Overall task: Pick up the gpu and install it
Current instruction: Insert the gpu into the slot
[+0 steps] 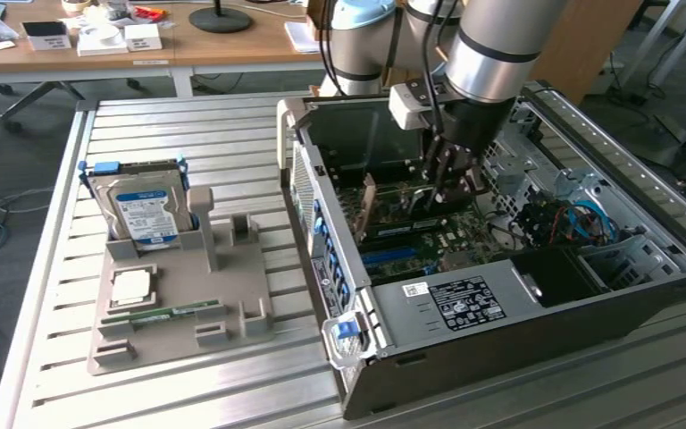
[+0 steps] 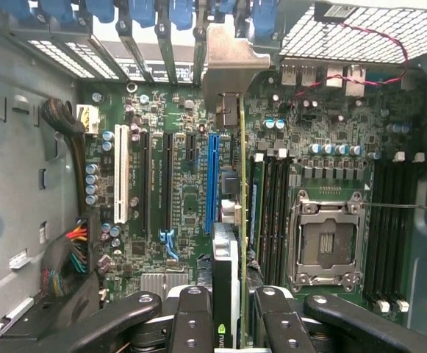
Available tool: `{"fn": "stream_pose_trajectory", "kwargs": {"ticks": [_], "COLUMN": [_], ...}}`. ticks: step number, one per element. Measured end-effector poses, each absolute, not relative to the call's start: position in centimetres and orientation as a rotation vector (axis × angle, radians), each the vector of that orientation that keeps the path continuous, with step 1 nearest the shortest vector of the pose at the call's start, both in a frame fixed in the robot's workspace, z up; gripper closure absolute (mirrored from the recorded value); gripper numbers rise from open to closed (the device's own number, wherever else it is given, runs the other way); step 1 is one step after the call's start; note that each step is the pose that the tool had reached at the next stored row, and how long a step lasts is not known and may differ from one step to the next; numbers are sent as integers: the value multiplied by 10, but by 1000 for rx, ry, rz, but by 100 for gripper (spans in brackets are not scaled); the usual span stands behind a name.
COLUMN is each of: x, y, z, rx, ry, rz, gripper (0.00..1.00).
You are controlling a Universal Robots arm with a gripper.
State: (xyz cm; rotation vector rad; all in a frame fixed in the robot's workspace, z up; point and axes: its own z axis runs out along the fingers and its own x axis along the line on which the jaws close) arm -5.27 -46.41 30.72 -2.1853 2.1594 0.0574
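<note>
The gpu [image 2: 226,272] is held edge-on inside the computer case [image 1: 581,295], over the motherboard [image 2: 176,184], clamped between the gripper [image 2: 231,312] fingers (judged light, stiff, fragile; best gripped by the board's faces).

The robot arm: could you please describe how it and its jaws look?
The arm is built of silver-grey cylindrical tubes with a black ring and pale blue joint caps. A small white box sits at the wrist, and black cables run alongside. The jaws are black, jointed links dotted with round silver screw heads.
</note>
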Motion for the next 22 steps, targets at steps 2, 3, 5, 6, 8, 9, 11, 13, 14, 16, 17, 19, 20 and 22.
{"fn": "stream_pose_trajectory", "kwargs": {"ticks": [2,3,5,6,8,9,11,13,14,16,17,19,20,22], "x": [-55,-55,-55,-55,-55,-55,-55,-56,-57,-57,-58,-58,-58,-58], "y": [-464,-464,-464,-464,-464,-464,-464,-464,-464,-464,-464,-464,-464,-464], "z": [307,307,307,307,307,307,307,307,307,307,307,307,307,305], "rx": [-2185,-2185,-2185,-2185,-2185,-2185,-2185,-2185,-2185,-2186,-2185,-2186,-2185,-2185], "ry": [2159,2159,2159,2159,2159,2159,2159,2159,2159,2159,2159,2159,2159,2159], "rz": [57,57,57,57,57,57,57,57,57,57,57,57,57,57], "gripper": [73,73,73,73,73,73,73,73,73,73,73,73,73,73]}}
